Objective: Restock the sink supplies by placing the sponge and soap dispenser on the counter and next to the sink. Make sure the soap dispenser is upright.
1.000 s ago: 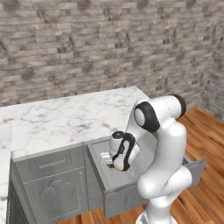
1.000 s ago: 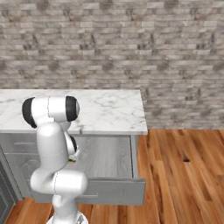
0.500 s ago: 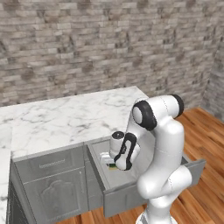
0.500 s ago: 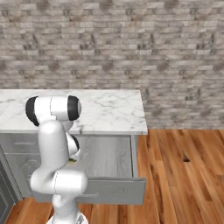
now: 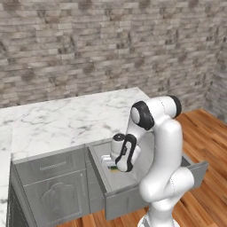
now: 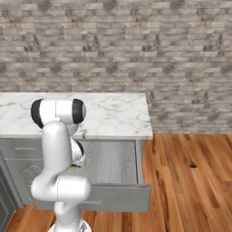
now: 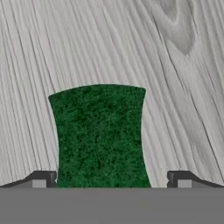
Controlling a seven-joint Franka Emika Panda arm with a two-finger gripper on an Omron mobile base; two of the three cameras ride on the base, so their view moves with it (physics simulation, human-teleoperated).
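Grey wood grain is the floor of one open drawer (image 5: 133,195) under the counter (image 5: 66,122). On it lies one sponge (image 7: 100,135), green side up. One gripper (image 7: 111,178) stands fully open around it, a fingertip (image 7: 41,179) on each side, gripping nothing. Compared with a second ago, the hand is at about the same height in the drawer.

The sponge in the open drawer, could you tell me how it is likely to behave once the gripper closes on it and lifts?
The sponge looks like a small foam block with a coarse green scrub top, so it probably squashes slightly between the fingertips and grips rather than slips. It is likely very light. Lying flat on the drawer floor, it should not roll.
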